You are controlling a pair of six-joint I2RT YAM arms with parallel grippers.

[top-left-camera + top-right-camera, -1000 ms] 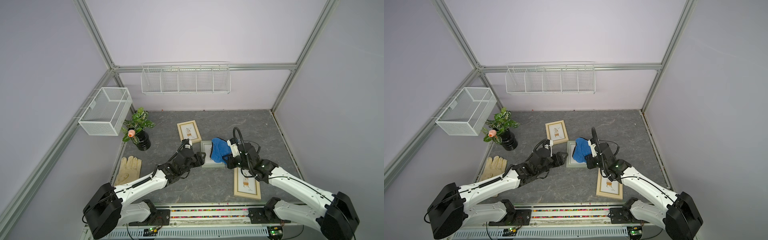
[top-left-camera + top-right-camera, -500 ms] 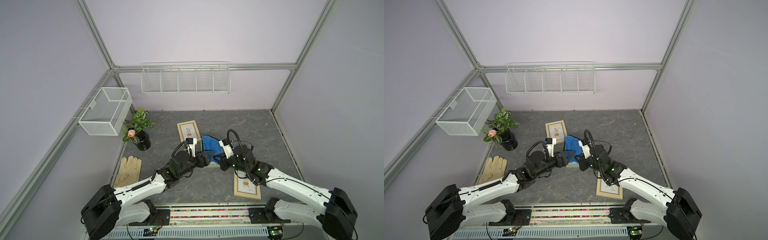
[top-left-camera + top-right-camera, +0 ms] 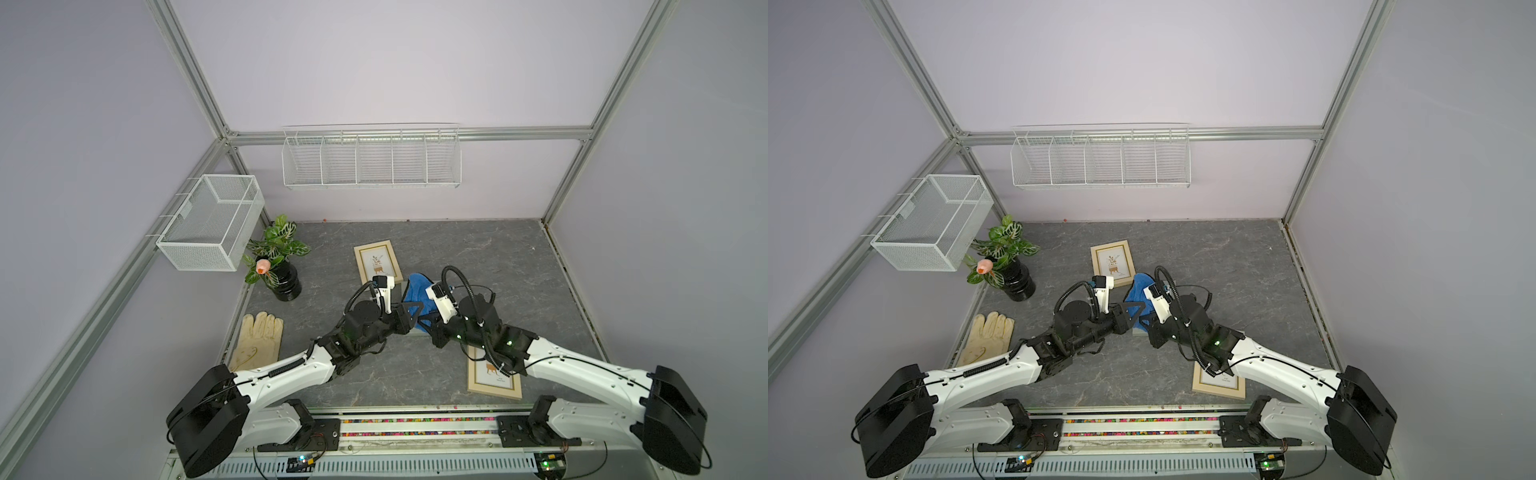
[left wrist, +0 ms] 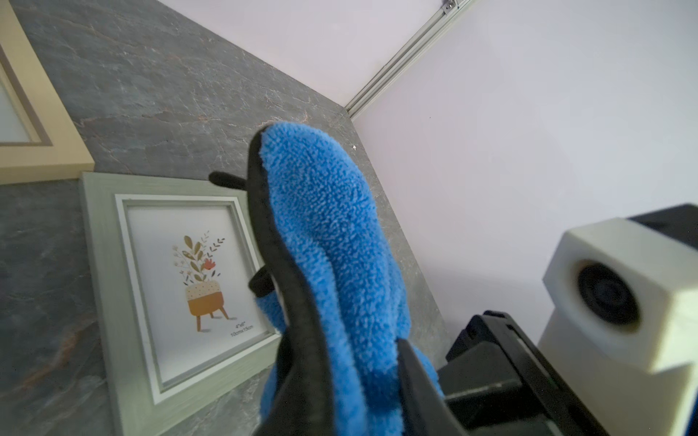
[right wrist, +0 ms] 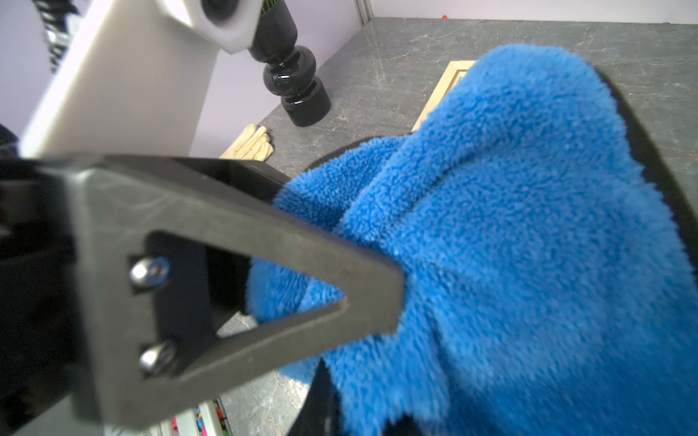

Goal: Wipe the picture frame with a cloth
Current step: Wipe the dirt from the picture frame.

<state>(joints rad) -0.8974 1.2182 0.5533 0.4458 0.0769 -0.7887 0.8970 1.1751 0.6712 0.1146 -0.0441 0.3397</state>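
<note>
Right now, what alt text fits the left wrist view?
A bunched blue cloth rises in the foreground, between the left gripper's closing fingers. Behind it a grey-green picture frame with a potted-plant print lies flat on the grey table; the right arm's white camera is close by.

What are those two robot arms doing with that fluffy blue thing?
They're sharing one soft royal-blue plush cloth. The left gripper is closing on it and the right gripper is pinched shut on it, holding it bunched up off the grey marbled table. Beneath it, a grey-green picture frame with a plant print lies flat. The cloth isn't spread on the frame, so wiping doesn't look under way.
</note>
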